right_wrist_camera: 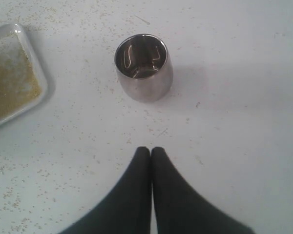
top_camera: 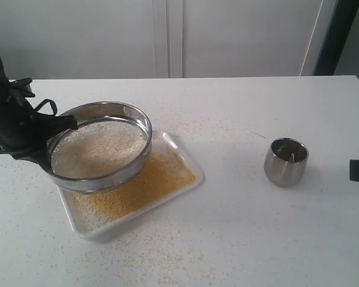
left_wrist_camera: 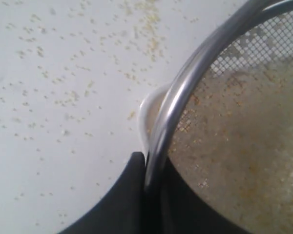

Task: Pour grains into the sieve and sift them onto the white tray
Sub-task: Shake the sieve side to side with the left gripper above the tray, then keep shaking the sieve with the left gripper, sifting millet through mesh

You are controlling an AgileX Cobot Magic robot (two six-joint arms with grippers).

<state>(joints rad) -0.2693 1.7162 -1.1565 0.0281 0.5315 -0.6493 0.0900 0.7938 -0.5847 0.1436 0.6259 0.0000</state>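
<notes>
Yellow grains [top_camera: 161,179] already cover the white tray [top_camera: 198,178] beneath the sieve [top_camera: 100,146], left claw [left_wrist_camera: 147,173] pinching its rim; whitish ones sit on mesh, right claw [right_wrist_camera: 151,153] closed, empty; sifting looks nearly done.

Even, soft overhead light, faint shadows; left wrist close-up seems blurred.

The right gripper [right_wrist_camera: 151,151] hangs with jaws pressed together above the crumb-strewn table [right_wrist_camera: 244,122], near an upright steel cup [right_wrist_camera: 144,68]; the corner of a white tray [right_wrist_camera: 45,85] holds yellow grains [right_wrist_camera: 10,78].
</notes>
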